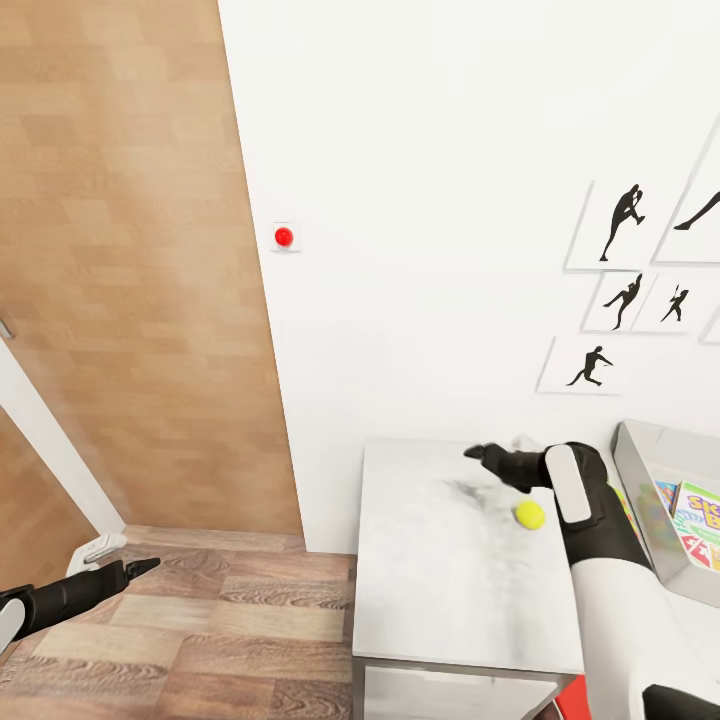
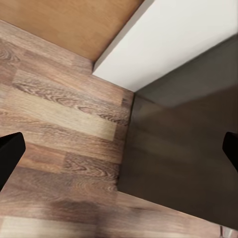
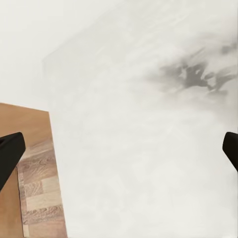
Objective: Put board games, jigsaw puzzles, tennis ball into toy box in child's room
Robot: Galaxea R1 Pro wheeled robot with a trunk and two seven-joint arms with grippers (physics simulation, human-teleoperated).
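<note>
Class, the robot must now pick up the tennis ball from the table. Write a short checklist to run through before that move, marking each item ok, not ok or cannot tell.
1. Small yellow-green tennis ball lies free on the pale speckled table top: ok.
2. Right claw is open, fingers wide apart in the right wrist view: ok.
3. Right claw is lined up over the ball: not ok; it sits past the ball, toward the wall.
4. Light grey toy box is at the table's right, beside the right arm: ok.
5. Room left inside the toy box: cannot tell.
6. Left claw is away from the table, over the wood floor: ok.
</note>
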